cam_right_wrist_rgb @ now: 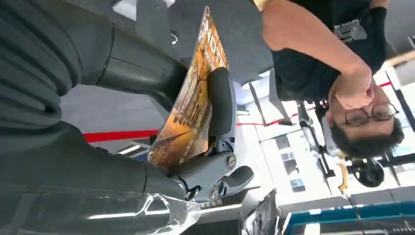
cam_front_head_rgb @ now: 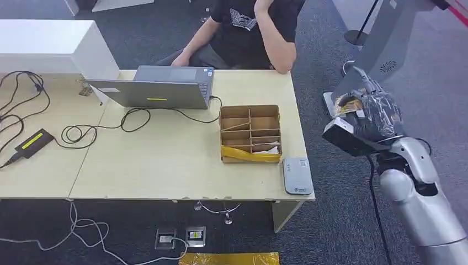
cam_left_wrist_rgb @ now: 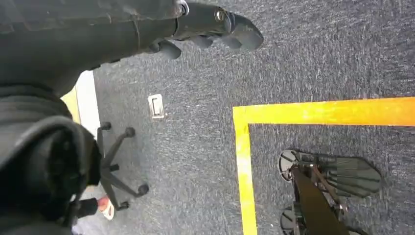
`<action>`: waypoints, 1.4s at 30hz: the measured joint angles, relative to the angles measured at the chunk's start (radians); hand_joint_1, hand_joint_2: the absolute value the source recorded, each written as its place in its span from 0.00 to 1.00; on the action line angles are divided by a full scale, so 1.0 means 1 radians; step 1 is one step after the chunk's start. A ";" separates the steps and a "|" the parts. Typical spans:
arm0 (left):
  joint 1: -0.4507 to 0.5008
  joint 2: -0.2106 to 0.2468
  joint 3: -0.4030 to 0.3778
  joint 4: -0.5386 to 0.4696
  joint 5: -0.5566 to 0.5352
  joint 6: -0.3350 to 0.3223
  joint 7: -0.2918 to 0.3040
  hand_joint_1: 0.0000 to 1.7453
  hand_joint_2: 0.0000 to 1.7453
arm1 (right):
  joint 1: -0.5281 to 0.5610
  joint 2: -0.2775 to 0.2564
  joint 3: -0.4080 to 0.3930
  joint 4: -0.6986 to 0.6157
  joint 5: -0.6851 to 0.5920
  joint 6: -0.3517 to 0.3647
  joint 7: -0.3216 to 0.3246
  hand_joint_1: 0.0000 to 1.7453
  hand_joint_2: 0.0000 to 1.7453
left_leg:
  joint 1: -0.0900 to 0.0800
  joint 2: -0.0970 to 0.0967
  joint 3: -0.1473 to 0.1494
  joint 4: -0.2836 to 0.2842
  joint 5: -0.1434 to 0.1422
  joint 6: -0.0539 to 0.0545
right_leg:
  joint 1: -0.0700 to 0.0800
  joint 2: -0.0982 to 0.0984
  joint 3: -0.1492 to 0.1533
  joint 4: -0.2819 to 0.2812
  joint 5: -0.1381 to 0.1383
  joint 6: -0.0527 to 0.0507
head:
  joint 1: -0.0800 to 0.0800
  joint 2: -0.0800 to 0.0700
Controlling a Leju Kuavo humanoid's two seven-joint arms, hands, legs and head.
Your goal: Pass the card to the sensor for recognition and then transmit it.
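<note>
right hand (cam_front_head_rgb: 368, 113): grips orange card (cam_right_wrist_rgb: 191, 105), mid right of frame. sensor (cam_front_head_rgb: 297, 175): on table (cam_front_head_rgb: 165, 165) edge, lower left of hand. left hand (cam_left_wrist_rgb: 215, 29): state unclear.

right hand (cam_right_wrist_rgb: 147, 147) pinching card (cam_right_wrist_rgb: 193, 105), person (cam_right_wrist_rgb: 337, 63) beyond

The table (cam_front_head_rgb: 165, 165) has a pale, matt wood-look top. On it, right of centre, the divided box (cam_front_head_rgb: 250, 134) looks like brown cardboard. The card (cam_right_wrist_rgb: 191, 110) is glossy printed paper or plastic. The right hand (cam_front_head_rgb: 368, 117) wears shiny transparent film. The carpet floor (cam_left_wrist_rgb: 303, 58) is rough grey.
</note>
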 joint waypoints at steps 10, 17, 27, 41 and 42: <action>-0.003 -0.001 -0.008 0.000 -0.014 -0.017 -0.003 0.00 0.00 | 0.000 0.123 0.034 0.002 0.131 -0.052 -0.077 1.00 1.00 | 0.001 0.000 0.000 0.000 0.000 0.000 | 0.001 0.000 0.000 0.000 0.000 0.000 | 0.000 0.000; -0.004 -0.002 -0.018 0.000 -0.002 -0.017 -0.025 0.00 0.00 | -0.033 0.209 0.057 0.038 0.204 -0.020 -0.073 1.00 1.00 | 0.001 0.000 0.000 0.000 0.000 0.000 | 0.002 0.000 0.000 0.000 0.000 0.000 | 0.000 0.000; -0.002 -0.005 -0.025 0.000 -0.009 -0.034 -0.035 0.00 0.00 | -0.068 0.276 0.077 0.146 0.244 -0.041 -0.093 1.00 1.00 | 0.001 0.000 0.000 0.000 0.000 -0.001 | 0.002 0.000 0.000 0.000 0.000 0.000 | 0.000 0.000; -0.002 -0.011 -0.027 0.000 -0.008 -0.033 -0.030 0.00 0.00 | -0.079 0.301 0.087 0.248 0.304 -0.081 -0.085 0.00 1.00 | 0.001 0.000 0.000 0.000 0.000 -0.001 | 0.002 0.000 -0.001 0.000 0.000 0.000 | 0.000 0.000; -0.002 -0.011 -0.027 0.000 -0.008 -0.033 -0.030 0.00 0.00 | -0.079 0.301 0.087 0.251 0.310 -0.087 -0.083 0.00 1.00 | 0.001 0.000 0.000 0.000 0.000 -0.001 | 0.002 0.000 -0.001 0.000 0.000 0.000 | 0.000 0.000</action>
